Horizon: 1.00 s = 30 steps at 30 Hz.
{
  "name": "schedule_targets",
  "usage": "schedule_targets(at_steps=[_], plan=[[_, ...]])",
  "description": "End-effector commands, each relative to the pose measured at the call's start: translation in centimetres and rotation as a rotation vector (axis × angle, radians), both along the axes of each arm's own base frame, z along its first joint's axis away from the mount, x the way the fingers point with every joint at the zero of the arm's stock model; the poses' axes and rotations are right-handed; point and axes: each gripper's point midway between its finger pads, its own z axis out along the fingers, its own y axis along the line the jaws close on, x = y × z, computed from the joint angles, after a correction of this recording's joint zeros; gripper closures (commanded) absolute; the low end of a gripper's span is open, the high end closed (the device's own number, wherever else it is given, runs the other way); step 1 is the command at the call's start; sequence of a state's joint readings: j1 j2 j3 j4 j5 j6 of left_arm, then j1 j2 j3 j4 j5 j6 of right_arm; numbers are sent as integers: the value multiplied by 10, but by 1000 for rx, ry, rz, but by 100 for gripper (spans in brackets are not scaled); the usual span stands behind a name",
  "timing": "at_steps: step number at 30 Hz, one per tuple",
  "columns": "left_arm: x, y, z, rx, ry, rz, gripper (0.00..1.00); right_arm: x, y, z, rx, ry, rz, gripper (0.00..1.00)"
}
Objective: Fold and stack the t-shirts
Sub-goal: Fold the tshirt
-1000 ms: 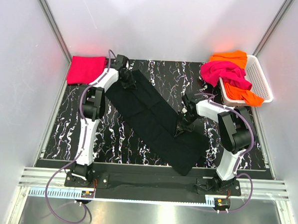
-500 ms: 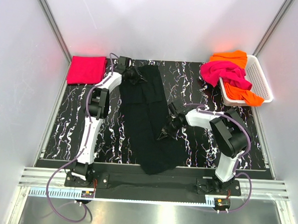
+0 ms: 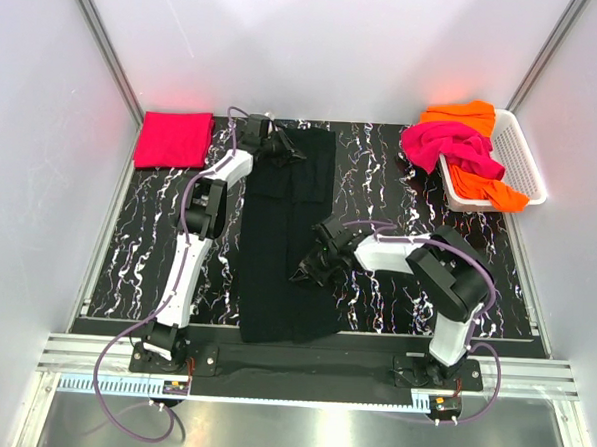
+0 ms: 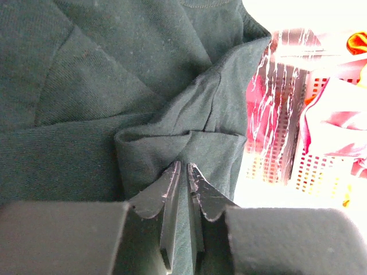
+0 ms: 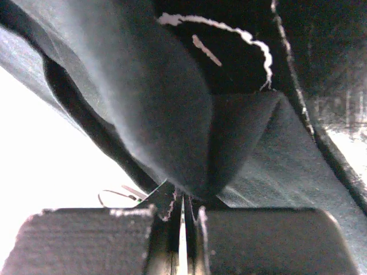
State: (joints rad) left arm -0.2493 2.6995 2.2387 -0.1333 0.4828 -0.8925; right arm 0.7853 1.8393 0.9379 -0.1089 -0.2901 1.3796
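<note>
The left hand [image 3: 282, 151] is pinching the black t-shirt [image 3: 270, 252] near the counter's [image 3: 382, 168] far edge — the right hand [image 3: 309, 271] is clenching a fold along its right side.

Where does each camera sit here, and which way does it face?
Top external: above and behind the bases, looking down on the table; left arm and right arm both show.
Left wrist: faces along the left pincer, shut on the black t-shirt; basket beyond.
Right wrist: faces along the right pincer, shut on that shirt.
Shared: all three show the black t-shirt.
</note>
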Motion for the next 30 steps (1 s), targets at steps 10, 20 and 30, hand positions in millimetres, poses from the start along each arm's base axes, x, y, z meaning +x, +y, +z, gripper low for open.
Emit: schedule_targets(at_steps=[10, 20, 30], plan=[[-3, 0, 48, 45, -83, -18, 76, -18, -42, 32, -72, -192, 110, 99], [-18, -15, 22, -43, -27, 0, 72, -51, -75, -13, -186, -104, 123, 100], [12, -31, 12, -135, -72, 54, 73, -99, -83, -13, -167, -64, 98, 100]])
